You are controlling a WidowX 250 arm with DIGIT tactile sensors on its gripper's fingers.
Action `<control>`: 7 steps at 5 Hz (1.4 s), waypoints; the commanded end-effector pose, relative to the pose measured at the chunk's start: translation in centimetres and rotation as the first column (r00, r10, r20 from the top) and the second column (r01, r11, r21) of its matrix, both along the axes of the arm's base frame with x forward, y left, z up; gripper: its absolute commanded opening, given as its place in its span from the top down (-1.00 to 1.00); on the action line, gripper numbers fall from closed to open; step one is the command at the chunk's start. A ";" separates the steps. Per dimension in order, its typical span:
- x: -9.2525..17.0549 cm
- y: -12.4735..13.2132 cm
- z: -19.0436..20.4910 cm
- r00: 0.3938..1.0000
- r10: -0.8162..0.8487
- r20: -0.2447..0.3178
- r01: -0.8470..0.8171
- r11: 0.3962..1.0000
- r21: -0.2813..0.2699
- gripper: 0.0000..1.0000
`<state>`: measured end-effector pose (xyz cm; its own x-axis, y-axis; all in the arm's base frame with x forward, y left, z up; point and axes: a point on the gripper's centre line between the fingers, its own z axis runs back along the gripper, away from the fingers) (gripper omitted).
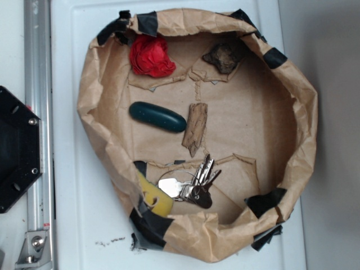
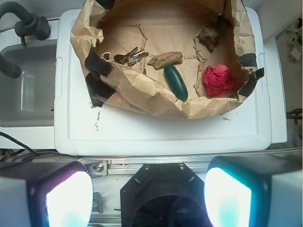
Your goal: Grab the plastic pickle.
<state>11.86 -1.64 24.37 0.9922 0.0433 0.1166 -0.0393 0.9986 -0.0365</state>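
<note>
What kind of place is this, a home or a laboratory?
Probably a robot test bench: a taped brown paper bin on a white board, holding mixed items such as a plastic pickle and keys, beside a metal rail.

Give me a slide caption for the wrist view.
Wrist view: open end effector high above a paper-lined bin holding the plastic pickle, keys and red crumpled object.

No legible text, label, brand, number or sign appears on any surface in either view.
</note>
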 end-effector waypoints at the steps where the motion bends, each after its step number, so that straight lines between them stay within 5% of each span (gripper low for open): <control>1: 0.0 0.0 0.0 1.000 0.000 0.000 0.000 1.000 0.000 -1.00; 3: 8.7 3.1 -4.8 0.998 -0.052 0.031 0.051 0.998 0.027 -1.00; 5: 10.6 5.5 -11.8 0.998 -0.040 -0.058 0.043 0.998 0.052 -1.00; 7: 10.7 5.8 -20.8 0.998 -0.059 -0.021 0.060 0.997 0.038 -1.00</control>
<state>22.20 3.56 3.00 0.9970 -0.0374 0.0684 0.0382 0.9992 -0.0103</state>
